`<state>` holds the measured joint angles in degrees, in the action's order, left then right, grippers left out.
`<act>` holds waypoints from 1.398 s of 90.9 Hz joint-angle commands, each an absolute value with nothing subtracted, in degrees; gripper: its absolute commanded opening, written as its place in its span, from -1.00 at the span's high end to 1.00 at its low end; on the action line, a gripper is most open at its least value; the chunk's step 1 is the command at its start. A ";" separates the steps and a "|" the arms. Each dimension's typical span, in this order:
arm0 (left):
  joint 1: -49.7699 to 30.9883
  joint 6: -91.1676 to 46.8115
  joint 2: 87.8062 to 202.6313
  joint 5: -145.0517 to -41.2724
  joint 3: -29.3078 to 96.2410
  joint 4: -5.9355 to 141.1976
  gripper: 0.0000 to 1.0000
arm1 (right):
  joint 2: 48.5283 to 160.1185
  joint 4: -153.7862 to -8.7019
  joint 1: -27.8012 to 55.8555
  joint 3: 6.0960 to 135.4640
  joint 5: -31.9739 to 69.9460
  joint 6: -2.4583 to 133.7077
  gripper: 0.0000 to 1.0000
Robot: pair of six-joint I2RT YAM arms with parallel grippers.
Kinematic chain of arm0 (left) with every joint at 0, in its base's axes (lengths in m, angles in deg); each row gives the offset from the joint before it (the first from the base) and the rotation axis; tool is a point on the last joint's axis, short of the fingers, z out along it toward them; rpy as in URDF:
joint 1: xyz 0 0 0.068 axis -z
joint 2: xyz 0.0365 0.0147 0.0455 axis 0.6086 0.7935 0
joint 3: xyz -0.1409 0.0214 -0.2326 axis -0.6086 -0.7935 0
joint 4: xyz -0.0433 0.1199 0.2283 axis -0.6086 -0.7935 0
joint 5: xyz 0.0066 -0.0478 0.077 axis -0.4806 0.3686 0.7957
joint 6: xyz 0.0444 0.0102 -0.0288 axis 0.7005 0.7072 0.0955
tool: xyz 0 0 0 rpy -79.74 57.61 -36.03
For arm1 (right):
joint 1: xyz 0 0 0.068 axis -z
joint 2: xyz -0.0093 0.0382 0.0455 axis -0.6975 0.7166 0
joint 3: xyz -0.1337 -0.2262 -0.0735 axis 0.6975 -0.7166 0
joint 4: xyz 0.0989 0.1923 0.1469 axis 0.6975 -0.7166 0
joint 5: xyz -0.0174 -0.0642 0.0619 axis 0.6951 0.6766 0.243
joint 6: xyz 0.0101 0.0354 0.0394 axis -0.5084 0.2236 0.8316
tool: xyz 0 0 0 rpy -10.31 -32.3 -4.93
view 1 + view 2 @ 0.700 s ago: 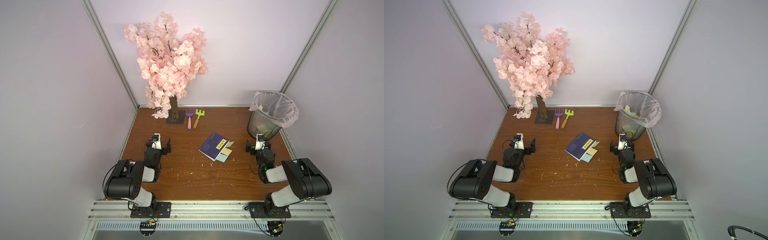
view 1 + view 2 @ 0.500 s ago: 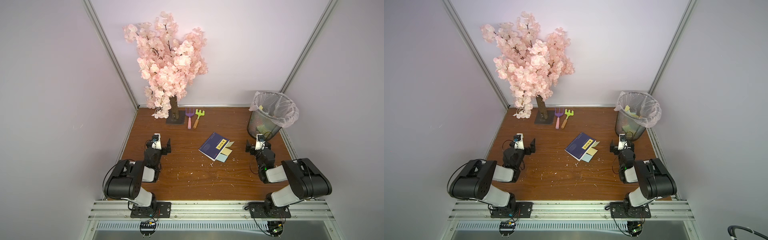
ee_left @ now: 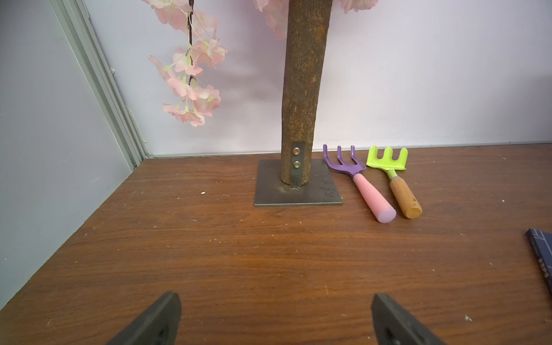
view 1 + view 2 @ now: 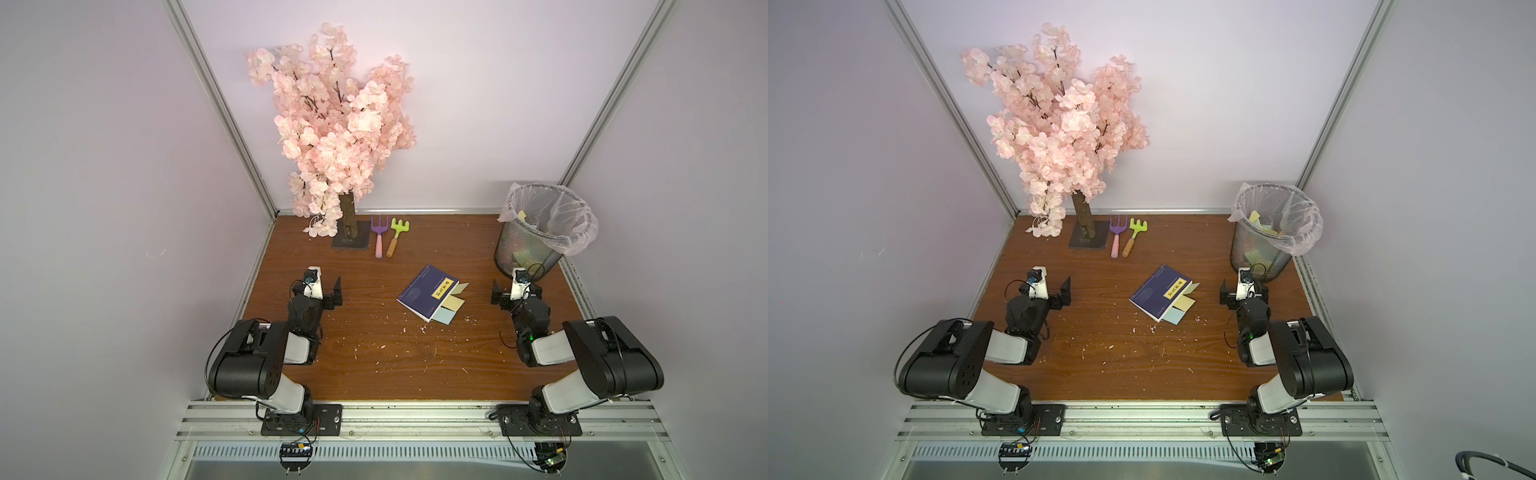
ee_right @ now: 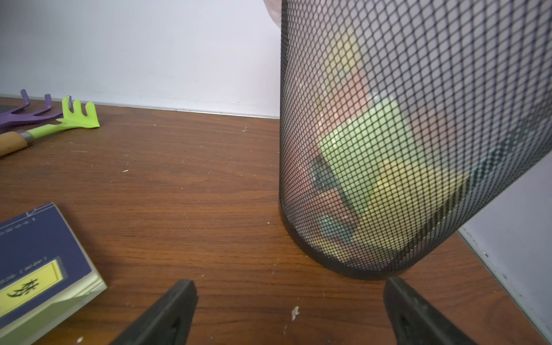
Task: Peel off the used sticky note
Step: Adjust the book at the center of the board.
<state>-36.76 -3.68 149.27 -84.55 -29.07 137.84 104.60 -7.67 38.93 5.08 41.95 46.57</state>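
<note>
notes: a yellow note (image 4: 451,302), a blue note (image 4: 443,318) and a pale note (image 4: 462,286) are seen sticking out from one edge of the book, the edge turned toward the right arm. Which one is used cannot be told.
book (image 4: 424,293): blue with a yellow label, it is laid closed and askew near the middle of the table (image 4: 374,357), nearer the right arm.
right gripper (image 4: 516,289): it is held low over the table, beside the notes but apart from them. Its fingers are spread wide and nothing is gripped.
left gripper (image 4: 316,286): it is held low, well apart from the book. Its fingers are spread wide and nothing is gripped.
bin (image 4: 525,245): black mesh lined with a clear bag, it is stood in the back right corner, just beyond the right gripper. Coloured paper is seen inside.
tools: a purple fork (image 4: 379,232) and a green rake (image 4: 398,233) are laid side by side at the back, just beside the tree's base plate.
tree (image 4: 340,124): pink blossom on a brown trunk, it is stood upright at the back, left of centre.
table: white crumbs are scattered over the wood.
</note>
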 commanded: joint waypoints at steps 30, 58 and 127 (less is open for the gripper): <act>-37.35 -1.17 134.13 -91.03 -23.24 118.43 -0.97 | 97.19 -12.86 37.47 6.72 48.52 47.47 -0.98; -28.32 12.40 132.84 -95.50 1.16 63.30 -0.97 | 71.63 -50.79 35.47 16.00 33.29 78.42 -0.98; -12.53 17.23 137.57 -84.42 -0.35 56.62 -0.97 | 131.88 -98.96 21.11 81.85 16.77 66.65 -0.97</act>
